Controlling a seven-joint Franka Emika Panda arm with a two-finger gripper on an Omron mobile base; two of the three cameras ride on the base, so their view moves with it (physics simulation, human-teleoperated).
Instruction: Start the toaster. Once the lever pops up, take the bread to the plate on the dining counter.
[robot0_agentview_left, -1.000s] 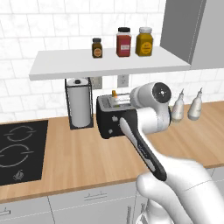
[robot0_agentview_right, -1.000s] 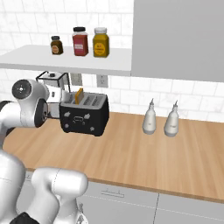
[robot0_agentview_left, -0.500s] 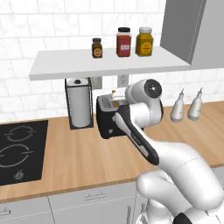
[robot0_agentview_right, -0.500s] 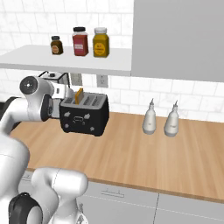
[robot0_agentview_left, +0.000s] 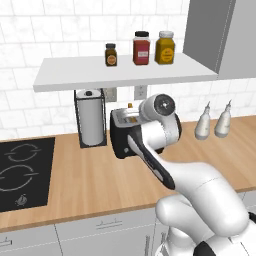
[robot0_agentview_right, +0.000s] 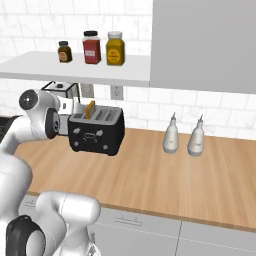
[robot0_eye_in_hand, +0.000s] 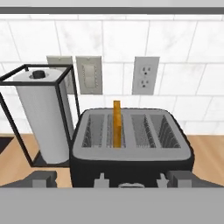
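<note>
My gripper (robot0_eye_in_hand: 112, 180) faces the toaster (robot0_eye_in_hand: 131, 146) front-on, jaws spread to full width with nothing between them. In the hand view the two fingertips (robot0_eye_in_hand: 43, 178) are visible, one near each lower corner of the toaster body; they rise from the grey gripper body, which runs across the bottom.

The toaster stands on the wood counter (robot0_agentview_right: 165, 175), just beside the paper-towel holder (robot0_eye_in_hand: 41, 118). The bread (robot0_eye_in_hand: 116, 124) sits upright in the second slot from the left, its upper part protruding above the grey top. The toaster's lower front, including all but the tops of the levers, is cut off in the hand view. In the left base view my arm covers most of the toaster (robot0_agentview_left: 119, 135). In the right base view the front (robot0_agentview_right: 96, 134) is clear, but its small white marks are too small to read.

Two white bottles (robot0_agentview_right: 183, 136) stand well apart to the right.
</note>
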